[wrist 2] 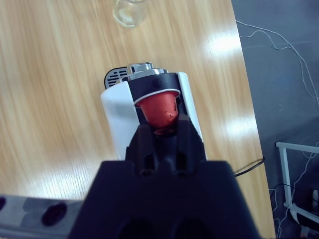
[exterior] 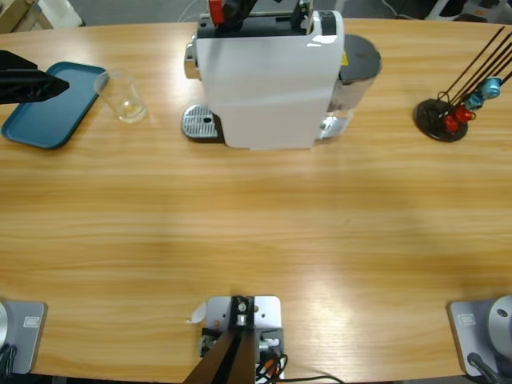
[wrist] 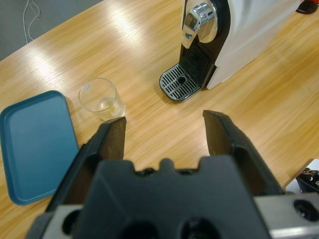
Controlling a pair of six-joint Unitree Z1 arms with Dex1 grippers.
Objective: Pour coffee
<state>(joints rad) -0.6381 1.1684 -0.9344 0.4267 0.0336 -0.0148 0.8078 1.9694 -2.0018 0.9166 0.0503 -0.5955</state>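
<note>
- Right wrist view: the right gripper (wrist 2: 160, 130) pinches a red capsule (wrist 2: 158, 110) above the top of the coffee machine (wrist 2: 149, 104); loading is the step in hand.
- Next, I judge, the capsule must drop squarely into the slot.
- One clear glass (exterior: 122, 97), showing almost no coffee, stands left of the machine, beside one blue tray (exterior: 44, 108).
- Left gripper (wrist: 164, 134) hangs open, empty.
- One capsule rack (exterior: 448, 112) sits far right.

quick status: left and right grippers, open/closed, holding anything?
Left gripper: open, empty, above the wooden table near the small clear drinking glass.
Right gripper: closed on a red coffee capsule, over the white coffee machine.
</note>
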